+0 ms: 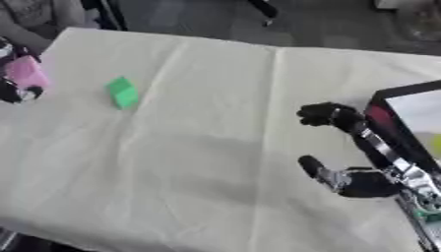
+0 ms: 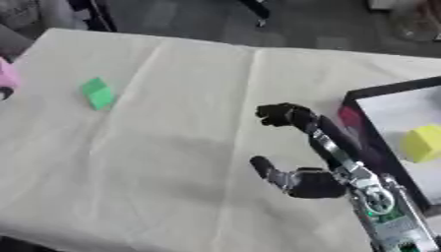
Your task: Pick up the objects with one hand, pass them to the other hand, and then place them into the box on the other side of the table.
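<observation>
Presently lying on the cream tablecloth [image 1: 215,147], creased in long soft folds: one green block [image 1: 122,92], flat-faced and matte, sitting far left. At the left edge the left hand [image 1: 12,88] is curling around a pink block [image 1: 27,73]. Over the right side the right hand [image 2: 297,179] is hovering, black fingers [image 2: 277,114] and thumb spread apart, holding nothing. Just beside it a black-walled box [image 2: 379,91] with a pale floor is holding a yellow cube [image 2: 422,142].
</observation>
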### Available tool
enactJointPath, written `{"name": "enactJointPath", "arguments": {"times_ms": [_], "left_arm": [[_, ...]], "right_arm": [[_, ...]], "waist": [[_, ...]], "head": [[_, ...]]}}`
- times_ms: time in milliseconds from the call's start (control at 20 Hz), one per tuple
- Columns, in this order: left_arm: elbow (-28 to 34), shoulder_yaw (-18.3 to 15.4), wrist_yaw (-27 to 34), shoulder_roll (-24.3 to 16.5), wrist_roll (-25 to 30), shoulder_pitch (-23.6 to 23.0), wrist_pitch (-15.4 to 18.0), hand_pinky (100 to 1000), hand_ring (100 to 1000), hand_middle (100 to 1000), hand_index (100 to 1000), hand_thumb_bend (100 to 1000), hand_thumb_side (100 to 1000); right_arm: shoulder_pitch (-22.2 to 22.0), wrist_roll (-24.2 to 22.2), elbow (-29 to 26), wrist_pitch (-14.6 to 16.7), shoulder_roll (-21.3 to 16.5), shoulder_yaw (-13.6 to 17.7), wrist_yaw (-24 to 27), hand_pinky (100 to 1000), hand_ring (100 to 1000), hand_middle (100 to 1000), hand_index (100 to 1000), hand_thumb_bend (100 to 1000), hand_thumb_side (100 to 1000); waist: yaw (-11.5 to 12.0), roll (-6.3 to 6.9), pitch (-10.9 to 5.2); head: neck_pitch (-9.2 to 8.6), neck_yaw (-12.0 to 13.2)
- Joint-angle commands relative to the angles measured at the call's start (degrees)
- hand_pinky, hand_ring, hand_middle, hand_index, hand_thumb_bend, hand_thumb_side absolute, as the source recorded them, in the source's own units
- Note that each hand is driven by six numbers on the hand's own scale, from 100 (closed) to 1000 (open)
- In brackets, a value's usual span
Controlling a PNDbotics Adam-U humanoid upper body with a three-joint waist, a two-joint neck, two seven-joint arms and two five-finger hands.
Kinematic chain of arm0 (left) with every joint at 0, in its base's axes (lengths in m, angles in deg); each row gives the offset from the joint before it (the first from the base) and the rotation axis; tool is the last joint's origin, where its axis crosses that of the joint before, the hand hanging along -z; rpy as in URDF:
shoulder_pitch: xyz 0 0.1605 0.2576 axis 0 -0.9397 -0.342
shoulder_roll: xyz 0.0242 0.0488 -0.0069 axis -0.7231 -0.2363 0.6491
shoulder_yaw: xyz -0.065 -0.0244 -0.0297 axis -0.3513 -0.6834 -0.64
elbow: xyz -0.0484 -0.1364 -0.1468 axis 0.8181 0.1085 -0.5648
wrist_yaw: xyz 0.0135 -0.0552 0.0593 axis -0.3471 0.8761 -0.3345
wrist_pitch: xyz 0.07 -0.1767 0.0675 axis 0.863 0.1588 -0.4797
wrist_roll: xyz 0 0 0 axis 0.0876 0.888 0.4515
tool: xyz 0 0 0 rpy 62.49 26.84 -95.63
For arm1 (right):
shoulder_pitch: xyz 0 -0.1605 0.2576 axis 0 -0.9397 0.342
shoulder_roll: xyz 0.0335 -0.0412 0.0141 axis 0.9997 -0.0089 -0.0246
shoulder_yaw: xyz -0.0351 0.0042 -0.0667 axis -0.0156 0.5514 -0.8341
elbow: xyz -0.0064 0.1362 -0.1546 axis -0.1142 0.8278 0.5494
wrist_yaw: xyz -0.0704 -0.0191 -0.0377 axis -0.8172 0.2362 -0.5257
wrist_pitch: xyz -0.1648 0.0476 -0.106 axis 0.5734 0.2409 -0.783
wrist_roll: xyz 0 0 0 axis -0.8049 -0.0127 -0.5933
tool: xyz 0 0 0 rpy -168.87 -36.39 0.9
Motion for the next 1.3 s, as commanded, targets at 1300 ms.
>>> {"name": "enactJointPath", "arguments": {"times_ms": [1300], "left_arm": [[27.4,20.8,28.6,23.0,5.5,6.1,3.4,701,442,383,562,100,100]], "right_arm": [[12.4,1.4,-9.4,5.9,-2.7,-1.9,-0.1,855,865,851,915,453,427]], "waist": [[-0.1,-2.65,-2.32]], "head": [[-0.09,-6.6]]}}
